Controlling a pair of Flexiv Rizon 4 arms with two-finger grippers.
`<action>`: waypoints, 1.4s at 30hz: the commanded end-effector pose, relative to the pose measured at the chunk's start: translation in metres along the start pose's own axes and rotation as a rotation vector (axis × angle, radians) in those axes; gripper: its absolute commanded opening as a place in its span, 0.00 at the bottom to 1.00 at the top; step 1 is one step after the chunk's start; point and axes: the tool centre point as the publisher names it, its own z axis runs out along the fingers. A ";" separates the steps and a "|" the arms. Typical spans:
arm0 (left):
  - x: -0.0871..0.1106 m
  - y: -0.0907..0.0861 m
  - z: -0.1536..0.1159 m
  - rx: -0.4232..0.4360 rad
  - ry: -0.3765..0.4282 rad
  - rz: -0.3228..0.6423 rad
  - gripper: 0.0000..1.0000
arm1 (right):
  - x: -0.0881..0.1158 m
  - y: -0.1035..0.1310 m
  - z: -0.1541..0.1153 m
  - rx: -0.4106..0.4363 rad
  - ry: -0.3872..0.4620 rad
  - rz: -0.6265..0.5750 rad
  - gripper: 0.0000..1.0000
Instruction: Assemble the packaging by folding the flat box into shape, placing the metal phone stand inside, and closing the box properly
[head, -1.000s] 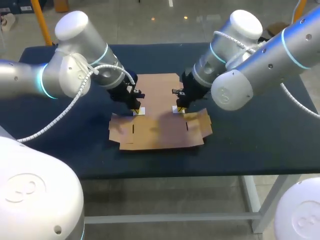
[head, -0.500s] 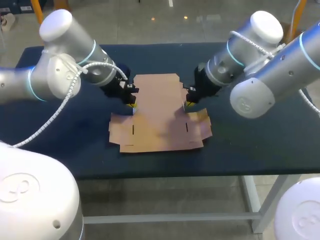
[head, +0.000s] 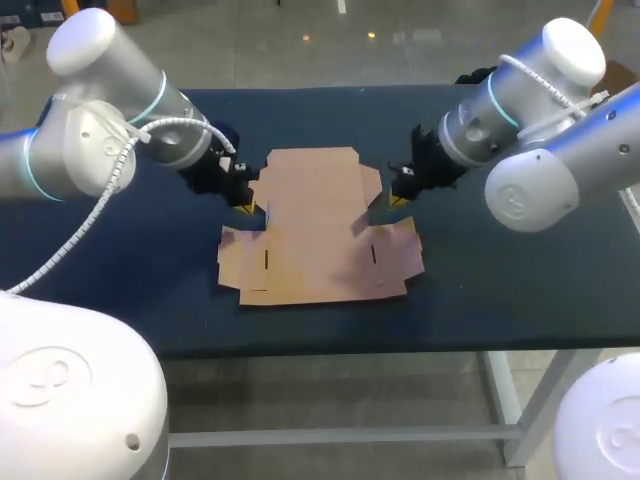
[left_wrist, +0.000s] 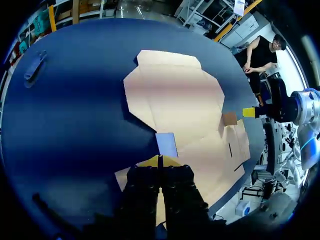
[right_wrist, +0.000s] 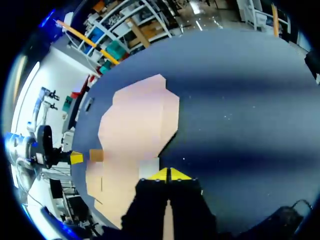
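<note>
Flat brown cardboard box blank (head: 312, 225) lies lengthwise far-to-near between my left gripper (head: 246, 207) and right gripper (head: 396, 200), both clenched empty, equally close.

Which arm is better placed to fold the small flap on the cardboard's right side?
Right, probably. The right gripper sits shut beside that flap of the flat box; the left gripper is at the opposite edge, across the cardboard.

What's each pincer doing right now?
Left pincer: closed, tips together; grip on flat box flap unclear.
Right pincer: closed, tips together; grip on flap unclear.
</note>
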 end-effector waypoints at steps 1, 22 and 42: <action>0.004 0.018 -0.023 0.012 -0.014 -0.009 0.00 | -0.006 -0.004 -0.026 0.078 0.038 -0.004 0.00; 0.028 0.107 -0.053 0.066 0.017 -0.115 0.00 | -0.024 -0.081 -0.080 0.112 0.083 0.006 0.00; 0.042 0.168 -0.036 0.060 0.083 -0.179 0.00 | -0.046 -0.167 -0.091 0.103 0.069 0.112 0.00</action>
